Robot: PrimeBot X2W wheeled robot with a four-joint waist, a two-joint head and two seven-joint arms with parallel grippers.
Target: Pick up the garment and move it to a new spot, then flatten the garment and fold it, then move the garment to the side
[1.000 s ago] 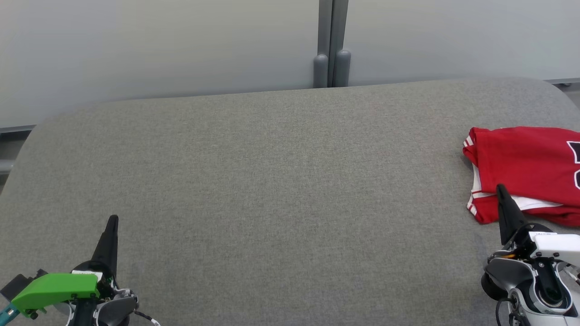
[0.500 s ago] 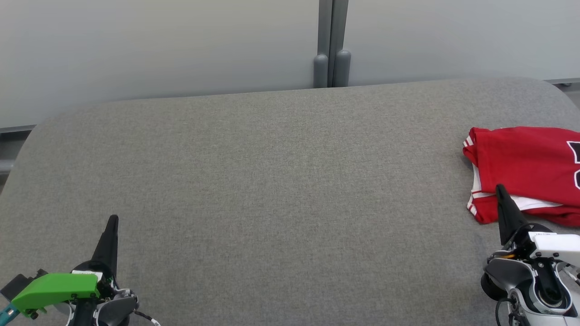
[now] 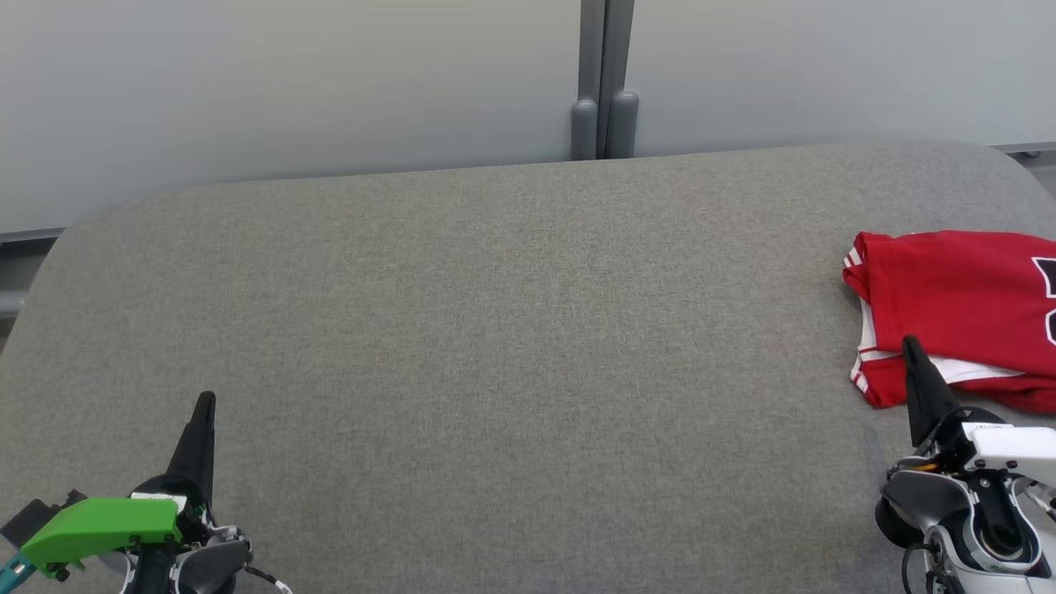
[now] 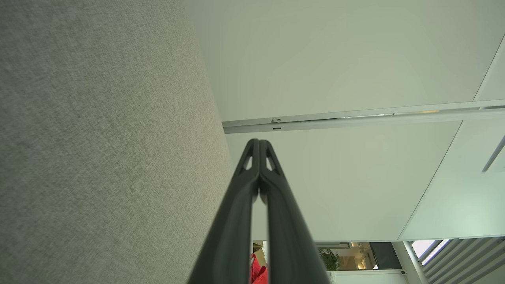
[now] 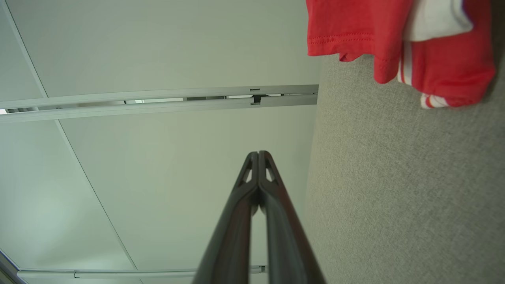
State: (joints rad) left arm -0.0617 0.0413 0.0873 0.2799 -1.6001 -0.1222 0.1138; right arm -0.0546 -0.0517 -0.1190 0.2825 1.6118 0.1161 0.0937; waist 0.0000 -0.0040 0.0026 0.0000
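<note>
One red garment [image 3: 949, 297] lies folded on the grey fabric counter [image 3: 528, 330], just ahead of the right pincer [image 3: 910, 345] and a little to its outer side, far from the left pincer [image 3: 206, 400]. A dark mark with a white outline sits on the cloth at the edge of the head view; it is cut off there and cannot be read. No brand or label can be made out. The garment's long axis runs crosswise to the right pincer's fingers, and its rounded fold end with white stripes points toward the left pincer. A white layer shows between the red ones along the edge nearest the right pincer. In the head view the right pincer's tip overlaps that near edge; whether it touches cannot be told, and the right wrist view shows the cloth off to one side of the tips, not between them. There are two pincers, both clenched with fingers pressed together, and neither is holding anything
</note>
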